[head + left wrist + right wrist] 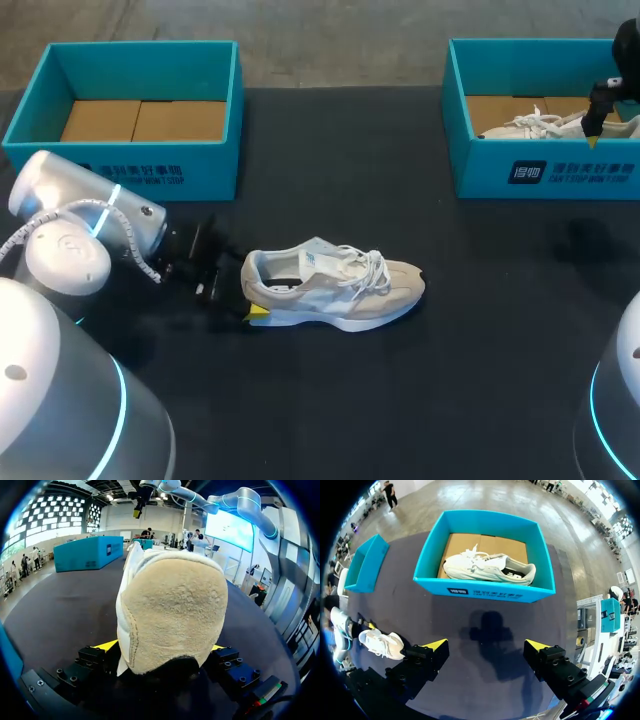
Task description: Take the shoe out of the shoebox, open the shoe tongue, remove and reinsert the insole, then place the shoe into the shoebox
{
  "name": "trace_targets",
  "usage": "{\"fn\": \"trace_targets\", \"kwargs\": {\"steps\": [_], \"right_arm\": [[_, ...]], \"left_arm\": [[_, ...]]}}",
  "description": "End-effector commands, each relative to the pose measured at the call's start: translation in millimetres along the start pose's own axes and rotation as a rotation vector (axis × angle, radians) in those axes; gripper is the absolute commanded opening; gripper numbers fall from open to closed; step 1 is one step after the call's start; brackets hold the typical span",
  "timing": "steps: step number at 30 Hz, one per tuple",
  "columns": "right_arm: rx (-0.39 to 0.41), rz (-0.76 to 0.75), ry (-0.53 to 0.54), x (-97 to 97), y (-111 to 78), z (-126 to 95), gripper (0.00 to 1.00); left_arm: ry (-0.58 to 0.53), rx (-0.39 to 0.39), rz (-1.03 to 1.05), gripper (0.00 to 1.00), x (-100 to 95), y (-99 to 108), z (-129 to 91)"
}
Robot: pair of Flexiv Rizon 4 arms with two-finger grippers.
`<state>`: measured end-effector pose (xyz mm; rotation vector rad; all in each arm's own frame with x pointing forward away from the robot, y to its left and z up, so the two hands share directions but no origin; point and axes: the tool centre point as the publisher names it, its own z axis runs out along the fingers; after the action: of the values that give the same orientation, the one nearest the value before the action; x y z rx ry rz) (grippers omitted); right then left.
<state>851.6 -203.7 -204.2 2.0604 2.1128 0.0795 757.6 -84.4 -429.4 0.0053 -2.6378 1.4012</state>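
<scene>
Steadying is the left arm's job at this point: the left gripper (162, 650) is open around the heel (172, 615) of the shoe (335, 290), one yellow tip on each side of it. The shoe lies out on the black table (480, 330), sole down, toe pointing to the robot's right. It is well apart from both boxes. The empty shoebox (140, 170) stands at the far left and the other shoebox (545, 170) at the far right.

The right gripper (485, 647) hangs above the table in front of that right box with its fingers spread wide and nothing between them. Beyond it, a second shoe (487, 567) rests on the cardboard floor of the box.

Judging by the layout, the shoe is out and the tongue comes next. To do this well, the left gripper should close firmly and low on the heel so the sole stays flat when the tongue (322, 258) is pulled.

The right arm would best come across and down over the mouth of the shoe. It should pinch the tongue's free edge just behind the laces (365, 268), not the laces themselves, which look loosely looped and may snag. Lifting the tongue up and toward the toe should widen the opening enough to show the insole.

A sideways pull would probably twist the shoe out of the heel grip
</scene>
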Motion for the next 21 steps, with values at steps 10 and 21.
{"fn": "trace_targets", "kwargs": {"steps": [10, 21], "right_arm": [[-0.002, 0.001, -0.001, 0.2, -0.9, 1, 1.00], [-0.002, 0.001, -0.001, 0.2, -0.9, 1, 1.00]], "left_arm": [[0.019, 0.019, 0.019, 1.00, 5.9, -7, 6], [0.025, 0.006, 0.014, 1.00, -0.3, -6, 15]]}}
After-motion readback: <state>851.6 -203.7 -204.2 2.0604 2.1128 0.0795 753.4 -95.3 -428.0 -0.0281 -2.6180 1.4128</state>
